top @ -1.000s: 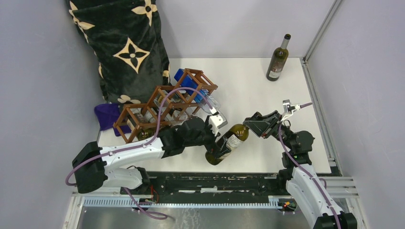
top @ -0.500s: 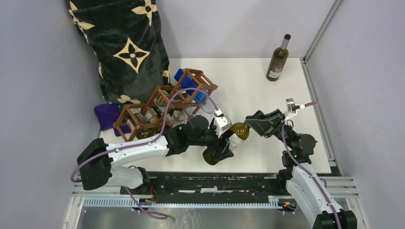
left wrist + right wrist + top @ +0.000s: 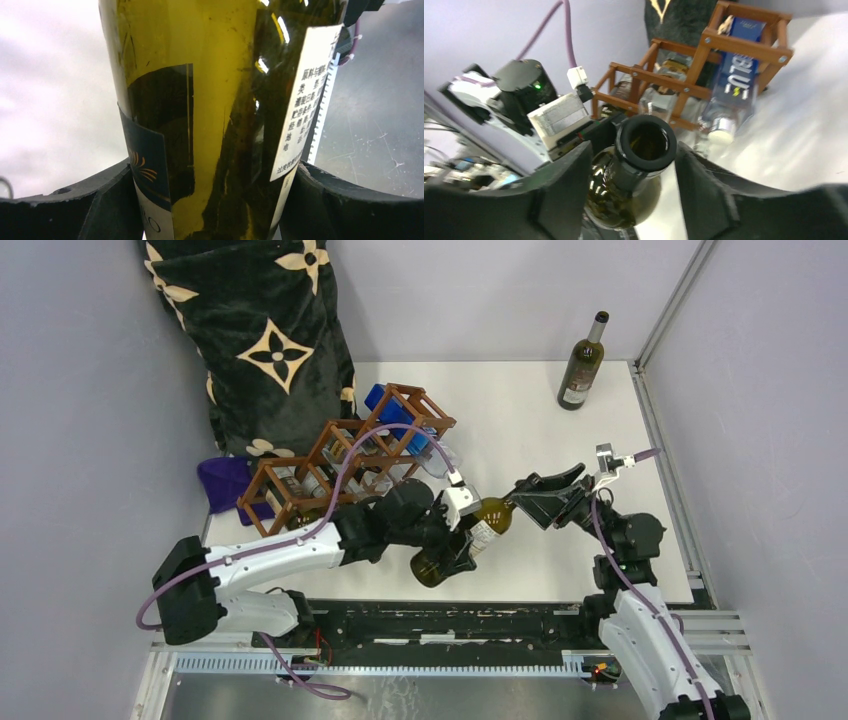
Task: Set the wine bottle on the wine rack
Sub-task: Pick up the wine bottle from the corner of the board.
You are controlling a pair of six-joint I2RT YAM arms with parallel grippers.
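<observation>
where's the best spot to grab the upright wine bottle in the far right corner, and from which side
Grip the upright wine bottle round its wide body above the label, coming level from the near left. The frame rail and back wall likely block its right and back, and the slim neck, held high, might let it swing.

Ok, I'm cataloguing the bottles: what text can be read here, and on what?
"BLU", vertical, further marks unclear: blue bottle in the wine rack.
Chinese print: back label of the wine bottle, too cropped to read reliably.
Label of the standing bottle: too small.
</observation>
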